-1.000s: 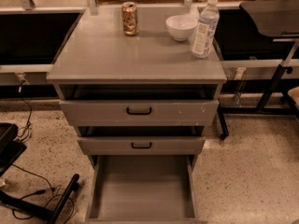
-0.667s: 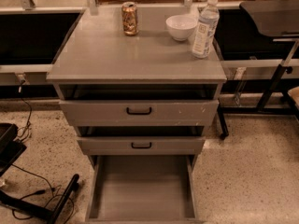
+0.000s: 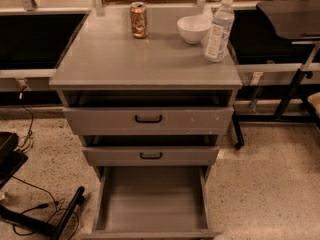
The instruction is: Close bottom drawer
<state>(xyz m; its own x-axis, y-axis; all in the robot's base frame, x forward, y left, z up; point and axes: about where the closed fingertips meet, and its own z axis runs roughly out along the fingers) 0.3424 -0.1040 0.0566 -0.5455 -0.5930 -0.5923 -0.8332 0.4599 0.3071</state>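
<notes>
The grey cabinet (image 3: 145, 64) has three drawers. The bottom drawer (image 3: 152, 201) is pulled far out towards me. Its plain grey inside is empty. Its front panel (image 3: 150, 234) lies along the lower edge of the view, and its handle is out of view. The middle drawer (image 3: 150, 155) and the top drawer (image 3: 148, 119) each have a black handle and stand slightly out. My gripper is not in view.
On the cabinet top stand a drink can (image 3: 138, 19), a white bowl (image 3: 193, 29) and a water bottle (image 3: 219, 29). A black stand and cables (image 3: 45, 214) lie on the speckled floor at the left. A black table leg (image 3: 290, 91) is at the right.
</notes>
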